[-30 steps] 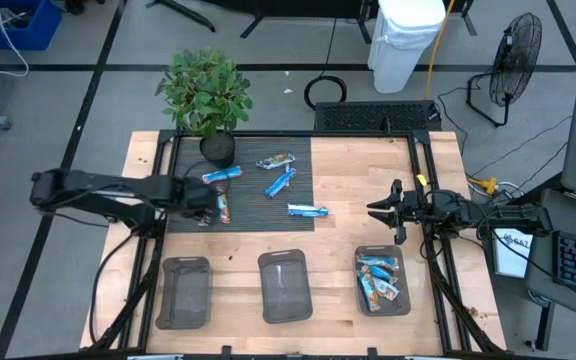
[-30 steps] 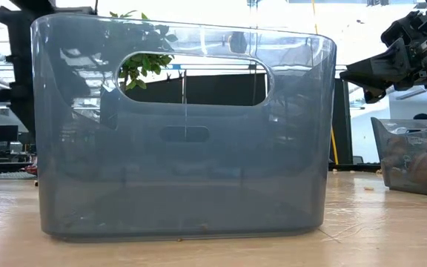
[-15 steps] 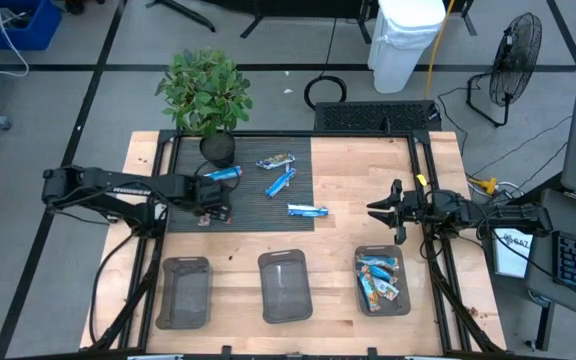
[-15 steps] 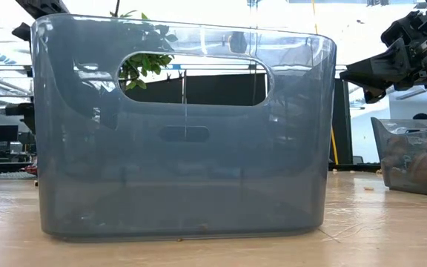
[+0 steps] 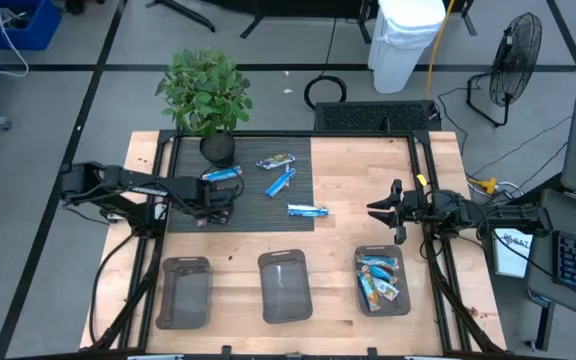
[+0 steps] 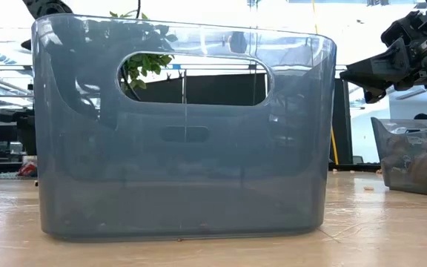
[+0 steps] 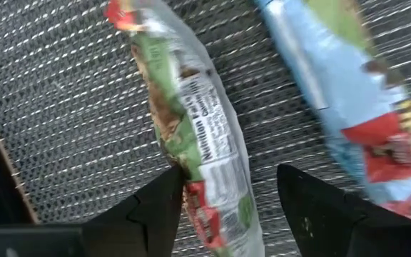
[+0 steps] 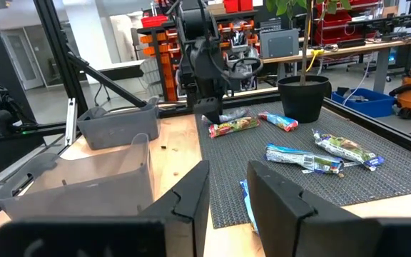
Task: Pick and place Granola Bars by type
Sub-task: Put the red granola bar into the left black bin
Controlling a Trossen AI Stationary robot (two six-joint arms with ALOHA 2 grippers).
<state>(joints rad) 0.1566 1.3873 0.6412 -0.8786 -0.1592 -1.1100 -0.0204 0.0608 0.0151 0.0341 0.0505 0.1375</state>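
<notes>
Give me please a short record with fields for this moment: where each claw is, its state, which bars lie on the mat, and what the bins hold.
left claw: open, low over the black mat, fingers either side of a green-and-red bar
right claw: above bare wood at the table's right, waiting, holding nothing
bars on mat: the green-and-red bar; a blue bar beside it; three more blue bars farther right
right bin: several bars inside
middle bin: no bars visible
left bin: no bars visible
</notes>
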